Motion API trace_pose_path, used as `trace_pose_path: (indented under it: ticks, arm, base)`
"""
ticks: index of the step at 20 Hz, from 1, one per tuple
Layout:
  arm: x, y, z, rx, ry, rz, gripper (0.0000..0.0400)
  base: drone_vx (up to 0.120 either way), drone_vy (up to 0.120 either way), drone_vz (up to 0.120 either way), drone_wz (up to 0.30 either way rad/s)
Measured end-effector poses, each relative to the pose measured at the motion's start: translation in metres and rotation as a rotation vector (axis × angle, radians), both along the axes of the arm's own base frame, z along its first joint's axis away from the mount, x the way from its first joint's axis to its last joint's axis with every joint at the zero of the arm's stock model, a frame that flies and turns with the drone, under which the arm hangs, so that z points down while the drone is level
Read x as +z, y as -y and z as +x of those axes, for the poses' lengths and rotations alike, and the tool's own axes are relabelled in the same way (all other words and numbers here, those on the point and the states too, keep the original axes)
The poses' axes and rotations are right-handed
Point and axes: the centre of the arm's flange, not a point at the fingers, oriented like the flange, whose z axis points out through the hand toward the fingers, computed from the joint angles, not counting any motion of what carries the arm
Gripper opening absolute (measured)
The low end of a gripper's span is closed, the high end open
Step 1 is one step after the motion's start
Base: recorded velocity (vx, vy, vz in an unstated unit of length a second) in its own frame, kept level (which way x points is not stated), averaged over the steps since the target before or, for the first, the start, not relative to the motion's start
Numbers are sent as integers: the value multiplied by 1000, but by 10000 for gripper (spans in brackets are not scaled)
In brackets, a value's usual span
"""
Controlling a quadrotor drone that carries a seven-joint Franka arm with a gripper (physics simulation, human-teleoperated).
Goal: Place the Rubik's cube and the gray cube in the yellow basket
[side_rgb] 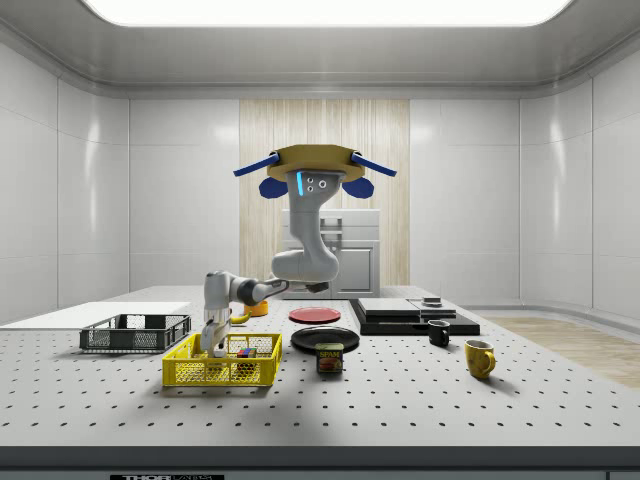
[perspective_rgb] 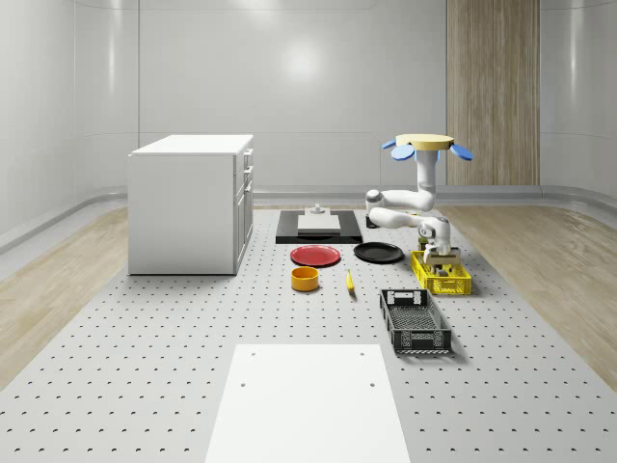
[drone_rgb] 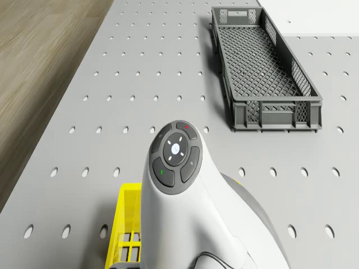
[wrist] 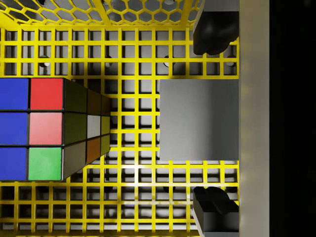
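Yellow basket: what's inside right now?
Yellow basket holds the Rubik's cube and the gray cube, side by side, apart. The open gripper straddles the gray cube. Arm covers part of the basket's interior.

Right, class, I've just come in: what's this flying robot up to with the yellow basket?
The drone hovers above the table, its arm bent down so the claw reaches into the yellow basket. Seen from the wrist, the Rubik's cube already lies on the basket floor, and the gray cube sits beside it, between the two spread fingers, which stand clear of it. Both cubes appear to be in the basket.
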Motion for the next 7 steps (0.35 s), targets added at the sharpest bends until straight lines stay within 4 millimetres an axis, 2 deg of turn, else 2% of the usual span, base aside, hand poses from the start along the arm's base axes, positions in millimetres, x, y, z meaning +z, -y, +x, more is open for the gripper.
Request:
trace_pose_path:
  ticks: [7]
  arm:
    - [-10,0,0,0,0,0,399]
  base:
    - [0,0,0,0]
